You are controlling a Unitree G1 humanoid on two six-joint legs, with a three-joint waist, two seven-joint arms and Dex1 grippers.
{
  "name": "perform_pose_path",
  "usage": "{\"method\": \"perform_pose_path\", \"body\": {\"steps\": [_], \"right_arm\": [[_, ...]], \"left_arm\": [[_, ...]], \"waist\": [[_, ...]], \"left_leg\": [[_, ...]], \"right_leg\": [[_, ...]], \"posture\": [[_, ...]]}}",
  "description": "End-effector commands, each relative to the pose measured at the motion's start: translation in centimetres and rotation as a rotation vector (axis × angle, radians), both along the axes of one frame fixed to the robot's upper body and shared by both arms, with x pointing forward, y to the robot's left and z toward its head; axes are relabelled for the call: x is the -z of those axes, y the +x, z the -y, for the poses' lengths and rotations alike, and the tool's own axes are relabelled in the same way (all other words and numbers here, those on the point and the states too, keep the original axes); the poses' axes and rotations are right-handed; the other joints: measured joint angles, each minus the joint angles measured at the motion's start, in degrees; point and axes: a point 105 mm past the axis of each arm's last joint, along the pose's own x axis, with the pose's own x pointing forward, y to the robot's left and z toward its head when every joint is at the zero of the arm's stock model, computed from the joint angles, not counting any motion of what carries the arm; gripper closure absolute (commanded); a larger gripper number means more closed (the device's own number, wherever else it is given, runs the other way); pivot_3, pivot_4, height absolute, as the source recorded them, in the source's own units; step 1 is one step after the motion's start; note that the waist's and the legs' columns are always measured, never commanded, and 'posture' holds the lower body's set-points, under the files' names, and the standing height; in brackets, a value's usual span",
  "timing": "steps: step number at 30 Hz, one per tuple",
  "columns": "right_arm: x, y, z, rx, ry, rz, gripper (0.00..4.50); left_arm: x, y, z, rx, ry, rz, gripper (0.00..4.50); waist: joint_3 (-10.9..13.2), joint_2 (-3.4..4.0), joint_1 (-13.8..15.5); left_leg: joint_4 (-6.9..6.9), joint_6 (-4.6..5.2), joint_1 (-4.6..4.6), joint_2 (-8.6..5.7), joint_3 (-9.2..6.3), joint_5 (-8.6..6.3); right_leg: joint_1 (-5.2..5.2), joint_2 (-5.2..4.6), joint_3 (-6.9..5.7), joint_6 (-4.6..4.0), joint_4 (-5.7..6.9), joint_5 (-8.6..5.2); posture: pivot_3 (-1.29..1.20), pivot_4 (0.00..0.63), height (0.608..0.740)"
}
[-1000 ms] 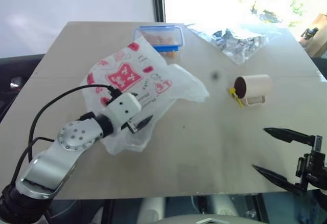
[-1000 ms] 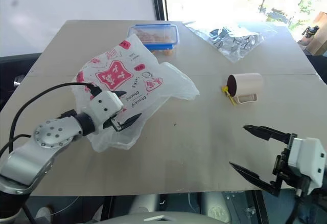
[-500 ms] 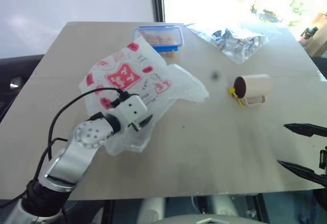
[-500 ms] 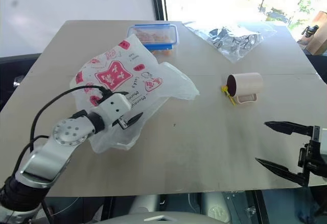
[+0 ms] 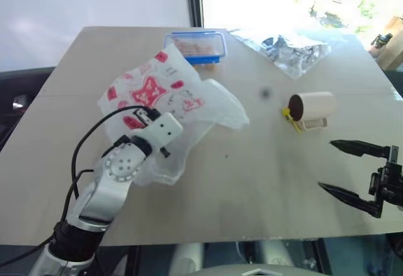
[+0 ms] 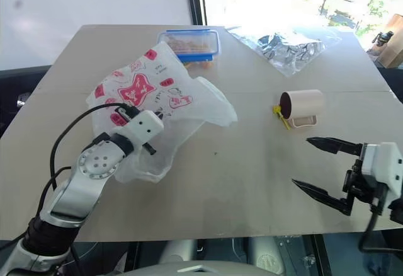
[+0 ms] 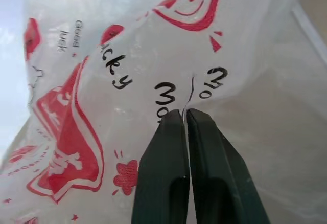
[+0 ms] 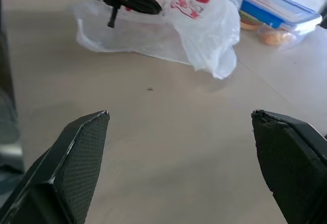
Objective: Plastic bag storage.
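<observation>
Lying crumpled on the left half of the desk [image 5: 252, 188], the plastic bag [image 5: 189, 96] is showing its red print upward. The left gripper [image 7: 185, 119] is pinching a fold of the bag's film, fingers pressed together on it. The right gripper [image 5: 334, 166] is hovering over the desk's right near edge, fingers spread wide, holding nothing. A cup [image 5: 313, 109] is lying on its side, well apart from the bag.
</observation>
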Motion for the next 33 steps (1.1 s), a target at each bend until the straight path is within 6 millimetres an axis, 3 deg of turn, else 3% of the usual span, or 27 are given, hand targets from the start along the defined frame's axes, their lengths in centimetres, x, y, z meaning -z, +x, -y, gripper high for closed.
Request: {"method": "perform_pose_path", "body": {"steps": [1, 3, 6, 12, 14, 17, 18, 21, 23, 26, 33], "right_arm": [[0.1, 1.4, -0.9, 0.102, -0.013, 0.061, 0.00], [0.8, 2.5, -1.1, 0.171, -0.054, 0.053, 0.00], [1.8, 4.1, -1.3, 0.274, -0.190, 0.089, 0.00], [4.2, 7.8, 0.8, 0.465, -0.386, 0.068, 0.00], [4.3, 8.6, 0.9, 0.468, -0.367, 0.048, 0.00], [3.6, 8.5, -0.2, 0.398, -0.304, 0.029, 0.00], [3.1, 8.2, -0.7, 0.368, -0.287, 0.042, 0.00], [1.1, 5.6, -3.3, 0.191, -0.115, 0.104, 0.00], [-0.3, 3.0, -4.4, 0.042, 0.007, 0.130, 0.00], [-0.6, 0.4, -4.0, -0.050, 0.064, 0.034, 0.00], [-2.0, -1.6, -2.6, -0.056, 0.054, 0.039, 0.00]], "left_arm": [[-4.9, 0.8, -0.5, 0.006, -0.208, 0.084, 4.44], [-6.6, 0.8, 0.0, 0.070, -0.390, 0.020, 4.44], [-9.3, 1.4, -0.7, 0.111, -0.516, -0.034, 4.44], [-13.4, 1.9, -0.7, 0.211, -0.639, -0.065, 4.44], [-13.6, 2.3, -1.5, 0.183, -0.687, -0.094, 4.44], [-10.9, 0.8, -0.1, 0.227, -0.417, -0.133, 4.44], [-9.8, 0.2, 0.3, 0.235, -0.399, -0.165, 4.44], [-5.9, -1.8, 1.5, 0.242, -0.315, -0.229, 3.80], [-4.3, -2.9, 2.0, 0.237, -0.308, -0.241, 2.62], [-1.5, -4.1, 1.8, 0.206, -0.189, -0.241, 1.59], [1.2, -3.4, 0.3, 0.079, 0.086, -0.095, 1.59]], "waist": [[0.00, -0.01, 0.16], [0.00, 0.00, 0.28], [-0.01, 0.02, 0.21], [0.01, -0.06, -0.50], [0.02, -0.06, -0.54], [0.01, -0.01, -1.05], [0.01, -0.01, -1.04], [0.02, -0.03, -0.66], [0.01, -0.02, -0.39], [0.01, -0.02, -0.09], [-0.01, 0.04, -0.06]], "left_leg": [[0.02, 0.00, -0.01, 0.00, -0.02, 0.00], [0.13, 0.00, -0.07, -0.01, -0.02, 0.00], [0.20, -0.02, -0.07, -0.05, -0.02, 0.01], [0.23, -0.20, -0.04, -0.10, -0.03, 0.12], [0.29, -0.20, -0.04, -0.12, -0.02, 0.12], [0.27, -0.19, -0.03, -0.10, 0.03, 0.11], [0.13, -0.24, 0.00, -0.09, 0.14, 0.13], [0.08, -0.29, -0.17, 0.03, 0.13, 0.16], [0.06, -0.28, -0.44, 0.05, 0.03, 0.15], [0.27, -0.07, -0.70, 0.04, -0.17, 0.03], [0.24, 0.02, 0.27, 0.02, 0.02, 0.00]], "right_leg": [[0.00, 0.00, -0.04, 0.00, 0.01, 0.00], [-0.01, 0.01, -0.15, 0.00, 0.09, 0.00], [-0.02, 0.01, -0.15, 0.01, 0.17, 0.00], [-0.07, 0.06, -0.10, 0.01, 0.33, 0.00], [-0.07, 0.05, -0.08, 0.01, 0.38, 0.00], [-0.13, 0.09, 0.04, 0.01, 0.41, -0.01], [-0.21, 0.09, 0.19, 0.01, 0.40, -0.01], [-0.34, 0.06, 0.17, 0.01, 0.34, -0.01], [-0.53, 0.02, 0.13, 0.01, 0.22, -0.01], [-0.59, -0.03, 0.04, 0.02, 0.23, 0.00], [0.34, -0.04, 0.07, 0.03, 0.19, 0.02]], "posture": [[0.00, 0.150, 0.740], [0.00, 0.150, 0.740], [0.00, 0.150, 0.740], [0.00, 0.150, 0.740], [0.00, 0.150, 0.740], [0.00, 0.150, 0.740], [0.00, 0.150, 0.740], [0.00, 0.150, 0.740], [0.00, 0.150, 0.740], [0.00, 0.150, 0.740], [0.00, 0.150, 0.740]]}}
